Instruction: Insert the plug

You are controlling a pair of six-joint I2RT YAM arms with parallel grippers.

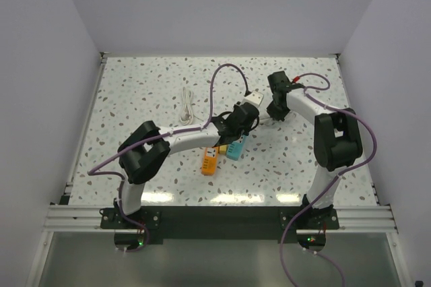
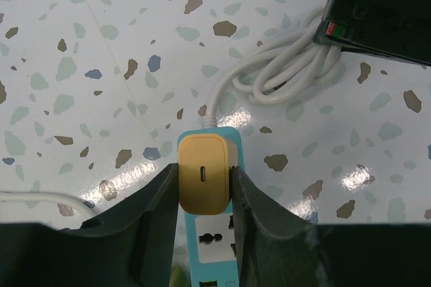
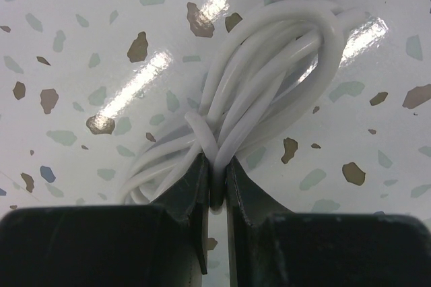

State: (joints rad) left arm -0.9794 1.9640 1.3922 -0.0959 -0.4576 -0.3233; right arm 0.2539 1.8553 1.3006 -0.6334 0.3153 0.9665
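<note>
While the right gripper [image 3: 215,166] pinches a loop of the white coiled cable [image 3: 269,78] at far right, the left gripper [image 2: 204,174] clamps the yellow-tan plug [image 2: 204,189] at centre, over the cord end of the teal power strip [image 2: 210,240].
</note>
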